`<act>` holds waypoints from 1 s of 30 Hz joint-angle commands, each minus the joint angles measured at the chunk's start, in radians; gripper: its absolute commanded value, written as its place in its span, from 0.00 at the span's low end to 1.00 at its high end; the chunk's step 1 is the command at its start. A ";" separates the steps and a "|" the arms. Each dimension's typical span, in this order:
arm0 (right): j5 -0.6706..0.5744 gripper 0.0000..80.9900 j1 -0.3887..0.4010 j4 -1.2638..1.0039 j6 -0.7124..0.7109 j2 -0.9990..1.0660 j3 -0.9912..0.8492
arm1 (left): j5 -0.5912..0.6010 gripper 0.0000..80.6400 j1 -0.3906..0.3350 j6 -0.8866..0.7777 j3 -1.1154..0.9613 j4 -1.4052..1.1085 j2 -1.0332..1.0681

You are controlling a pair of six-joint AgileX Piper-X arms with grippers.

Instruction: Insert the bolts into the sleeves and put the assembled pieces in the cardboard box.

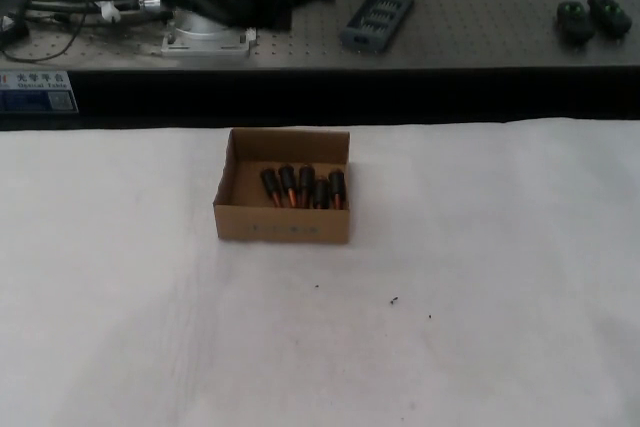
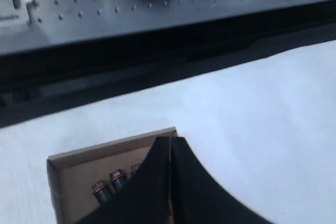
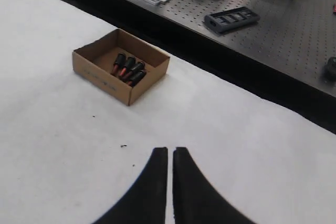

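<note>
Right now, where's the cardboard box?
In the high view the cardboard box sits on the white sheet, a little left of centre and near the sheet's far edge, with the assembled pieces lying inside it.

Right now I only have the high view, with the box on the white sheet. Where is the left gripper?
Observer: The left gripper is shut and aimed at the box. In its wrist view it hides part of the box.
Operator: And the right one?
Observer: The right gripper is shut too and holds nothing. It is above the bare sheet, well apart from the box.
</note>
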 commanded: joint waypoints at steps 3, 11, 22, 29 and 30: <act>-0.027 0.05 -0.005 -0.016 -0.010 -0.033 -0.007 | 0.043 0.01 0.025 0.098 0.053 0.024 -0.164; -0.076 0.05 -0.005 0.112 -0.026 -0.177 -0.007 | 0.070 0.01 0.082 0.115 0.493 -0.102 -0.479; -0.164 0.05 -0.005 0.215 -0.029 -0.216 0.047 | 0.019 0.01 0.090 0.109 1.207 -0.450 -1.069; -0.181 0.05 -0.005 0.141 -0.025 -0.244 0.214 | -0.084 0.01 0.090 0.109 1.516 -0.450 -1.449; -0.181 0.05 -0.005 0.126 -0.018 -0.250 0.237 | -0.088 0.01 0.090 0.109 1.562 -0.450 -1.506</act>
